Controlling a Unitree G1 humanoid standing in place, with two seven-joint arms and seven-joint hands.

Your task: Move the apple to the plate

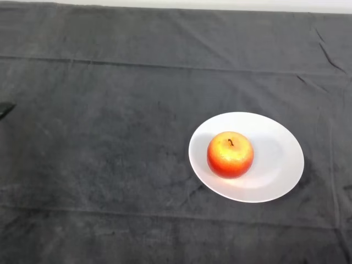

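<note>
A red and yellow apple sits upright, stem up, on a white round plate, left of the plate's middle. The plate lies on the dark cloth at the right of centre. Only a small black part of my left hand shows at the view's left edge, far to the left of the plate and apple. It touches neither of them. The rest of the hand and the arm are out of view.
The table is covered by a dark grey cloth with a few creases. A pale strip runs along the far edge of the table at the top.
</note>
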